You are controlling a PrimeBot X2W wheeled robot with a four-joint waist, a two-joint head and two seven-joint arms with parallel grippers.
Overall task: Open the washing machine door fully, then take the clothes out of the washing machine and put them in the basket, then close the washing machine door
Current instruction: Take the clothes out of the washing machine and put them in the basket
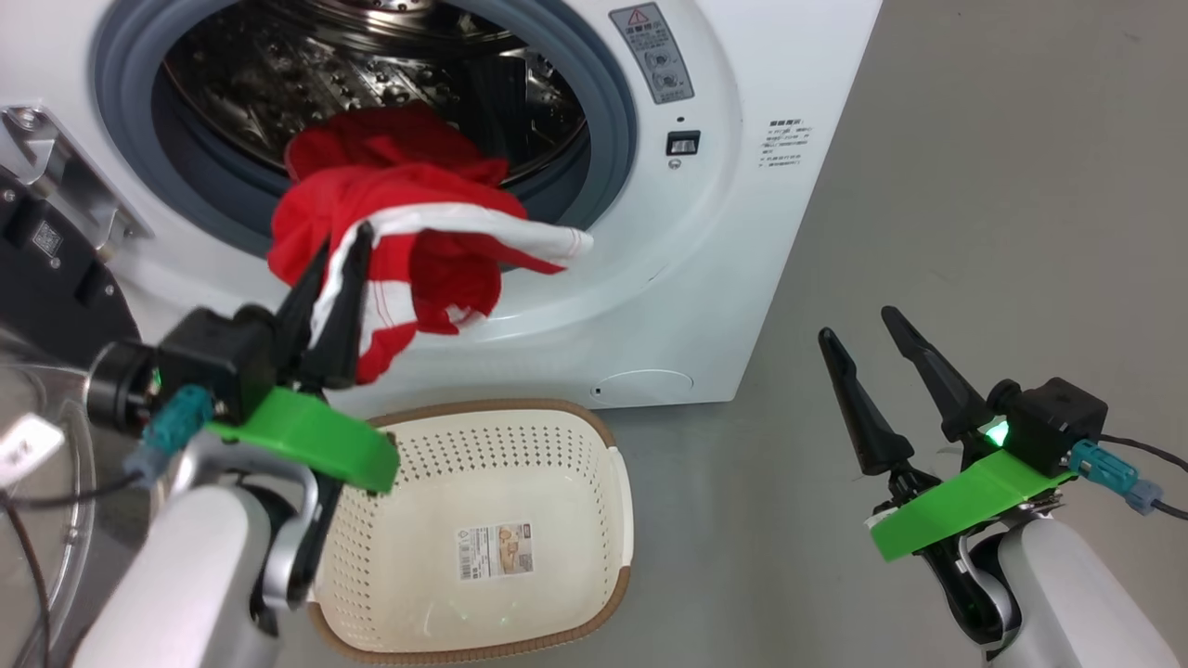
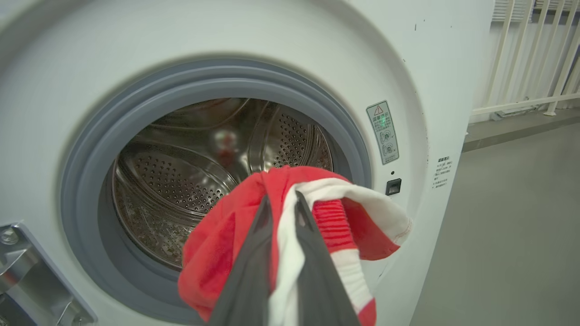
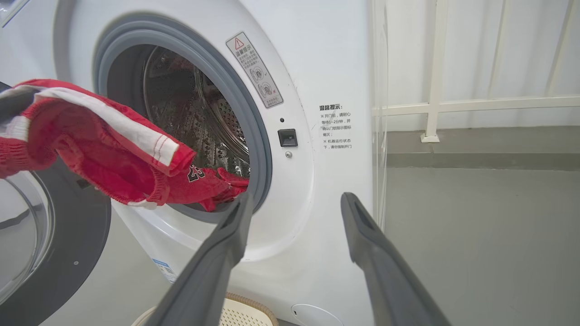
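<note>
Before the washer (image 1: 761, 232), the clothes (image 1: 445, 260) hang pinched at a white-trimmed fold in our left gripper (image 1: 345, 239), with more red cloth on the drum (image 1: 371, 65) lip. We judge them light, limp and easy to snag, so any bunched fold serves. Our right gripper (image 1: 858, 325) is spread and empty. The floor (image 1: 974, 232) is smooth and grey; the basket (image 1: 520, 408) waits below.

Clothes (image 1: 436, 269): centre frame, partly in washing machine (image 1: 742, 232)
Basket (image 1: 557, 482): lower centre, before washing machine
Washing machine door (image 1: 56, 297): left edge
</note>
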